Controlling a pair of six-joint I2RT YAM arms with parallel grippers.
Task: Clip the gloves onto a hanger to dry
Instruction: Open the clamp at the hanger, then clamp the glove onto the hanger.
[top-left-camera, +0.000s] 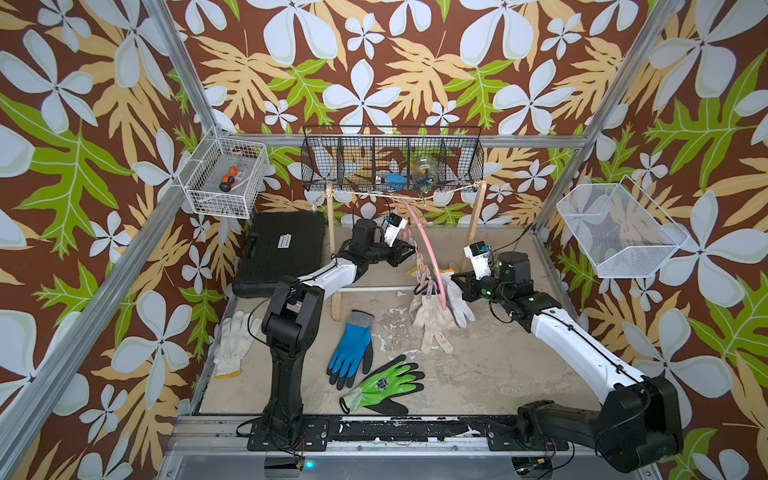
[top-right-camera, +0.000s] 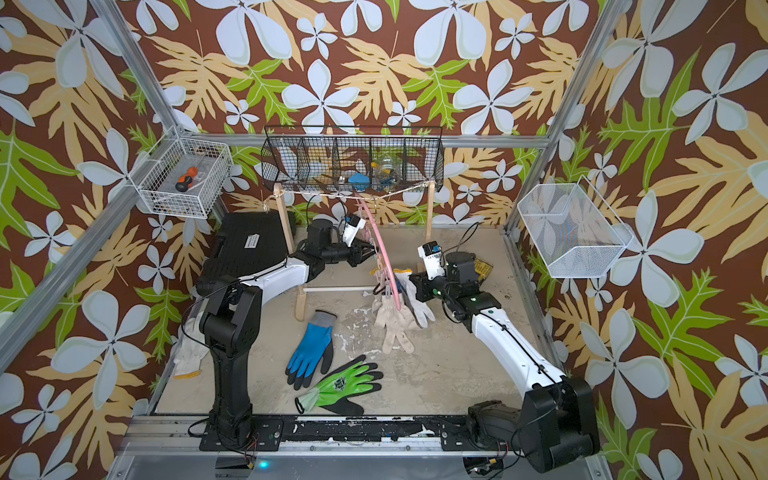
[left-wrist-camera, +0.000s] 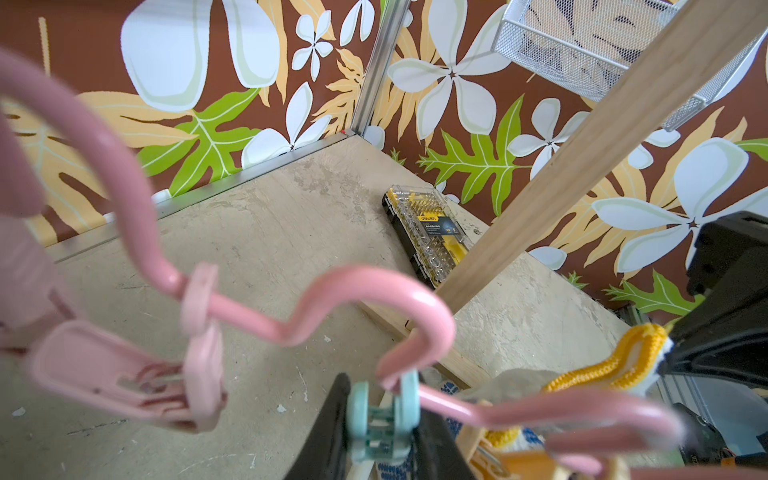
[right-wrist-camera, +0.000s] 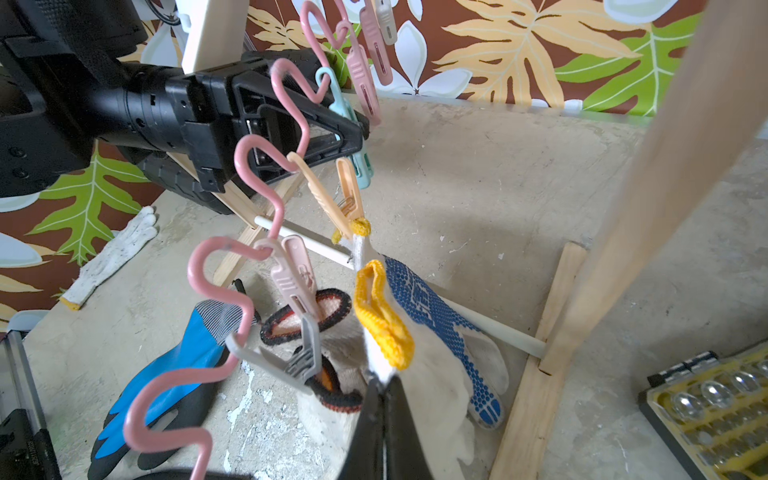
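My left pincer (right-wrist-camera: 360, 129) is pinched shut on a mint clip (left-wrist-camera: 382, 419) of the pink hanger (left-wrist-camera: 374, 282), which hangs between my two pincers. Right pincer (right-wrist-camera: 382, 388) is fully closed on the yellow cuff of a blue-dotted white glove (right-wrist-camera: 432, 316), and just above it an orange clip (right-wrist-camera: 347, 195) bites that same cuff. Beige gloves (top-left-camera: 432, 324) hang off clips just beside the right pincer; blue glove (top-left-camera: 351, 345) and green glove (top-left-camera: 386, 384) lie flat on the bench (top-left-camera: 498, 353), nearer the arm bases than either pincer.
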